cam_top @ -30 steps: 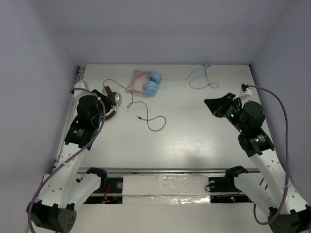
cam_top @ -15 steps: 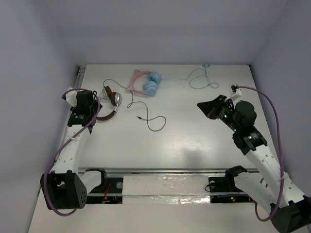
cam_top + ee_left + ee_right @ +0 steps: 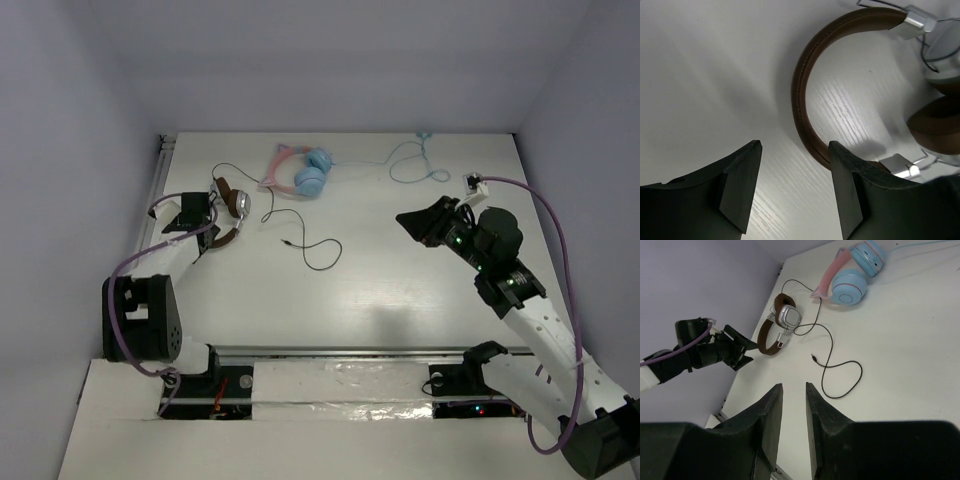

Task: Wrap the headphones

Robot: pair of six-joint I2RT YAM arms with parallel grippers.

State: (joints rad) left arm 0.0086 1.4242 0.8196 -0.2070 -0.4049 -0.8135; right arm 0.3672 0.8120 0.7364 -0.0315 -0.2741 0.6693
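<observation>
The headphones [image 3: 236, 207], with a brown headband and silver-grey ear cups, lie at the table's far left. Their thin black cable [image 3: 322, 256] snakes loosely to the right and ends in a free plug. My left gripper [image 3: 204, 224] is low beside the headband, open and empty. In the left wrist view the headband [image 3: 801, 90] curves just ahead of the open gripper [image 3: 795, 145], passing behind the right fingertip [image 3: 840, 165]. My right gripper [image 3: 415, 222] hovers over the table's right half, its jaws a narrow gap apart and empty [image 3: 793, 386]. The headphones [image 3: 774, 331] and cable [image 3: 842, 376] lie far ahead of it.
Pink-and-blue cat-ear headphones [image 3: 300, 172] lie at the back centre, with their light blue cable [image 3: 415, 160] looping to the back right. The table's left edge [image 3: 160, 175] runs close beside my left arm. Grey walls enclose the table.
My left arm has folded down and back at the table's left edge, with its gripper now low beside the headband. My right gripper has moved left toward the middle.
</observation>
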